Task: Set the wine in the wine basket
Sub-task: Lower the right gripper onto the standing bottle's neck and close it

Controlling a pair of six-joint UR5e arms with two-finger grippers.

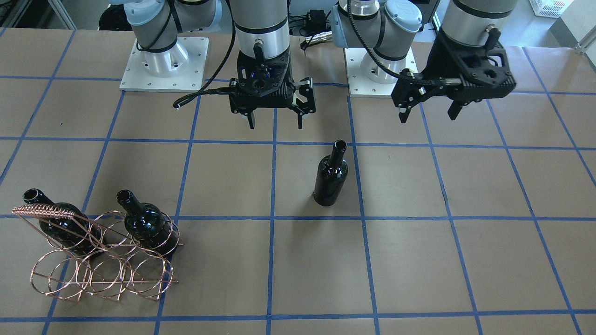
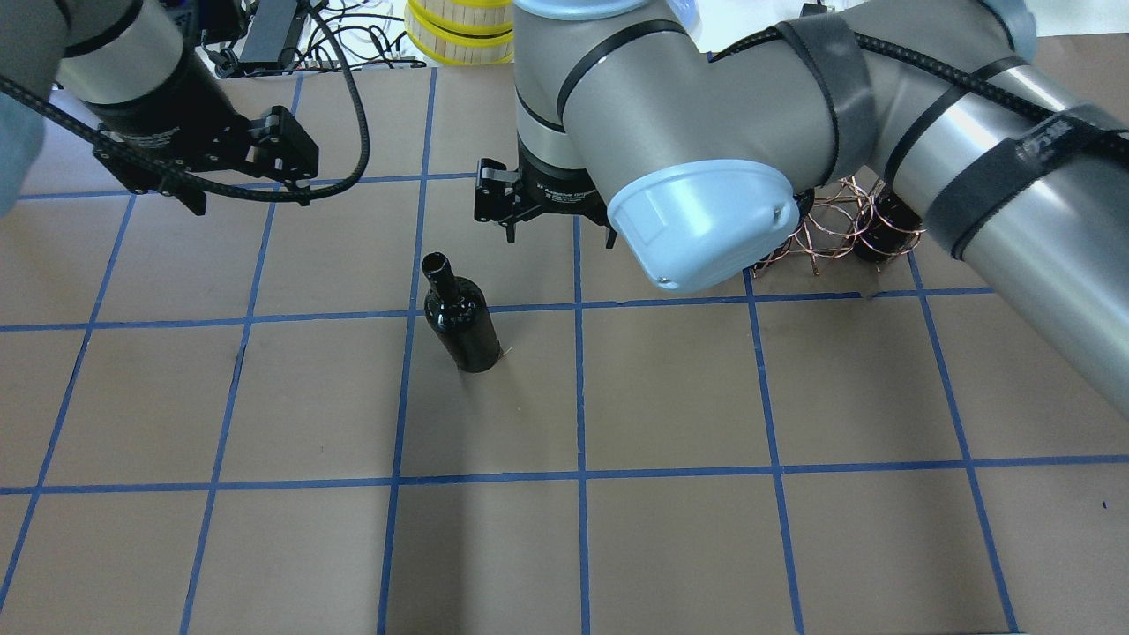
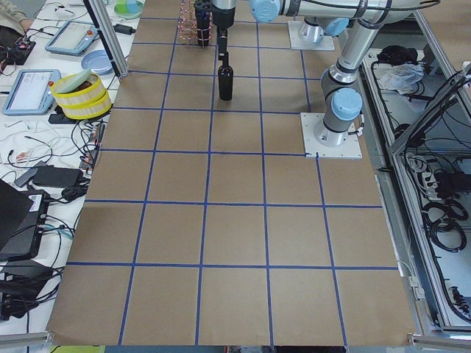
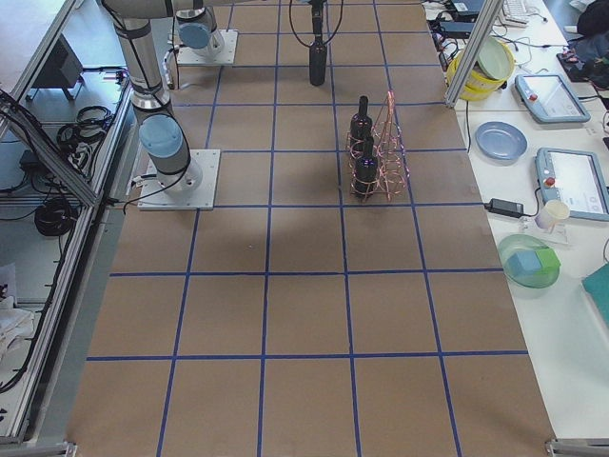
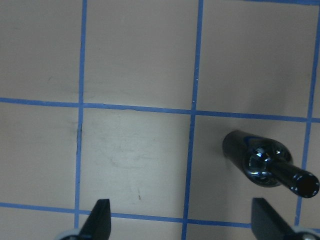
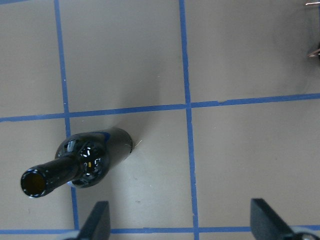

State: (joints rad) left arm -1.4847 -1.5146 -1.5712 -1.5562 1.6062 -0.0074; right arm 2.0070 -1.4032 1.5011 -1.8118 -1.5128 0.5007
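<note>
One wine bottle [image 1: 330,177] stands upright and alone near the table's middle; it also shows in the overhead view [image 2: 460,316]. The copper wine basket [image 1: 102,270] stands toward my right side and holds two more bottles [image 1: 63,223] [image 1: 149,228]. In the overhead view my right arm hides most of the basket [image 2: 829,234]. My right gripper [image 1: 274,122] hovers open and empty above the table, to the right of the lone bottle, which lies left of its fingers in the right wrist view [image 6: 85,162]. My left gripper [image 1: 428,114] hovers open and empty farther to my left.
The arms' base plates [image 1: 165,65] sit at the table's robot edge. Stacked yellow-rimmed containers [image 2: 459,31] and cables lie beyond the far edge. Blue tape lines grid the brown table top [image 1: 419,260].
</note>
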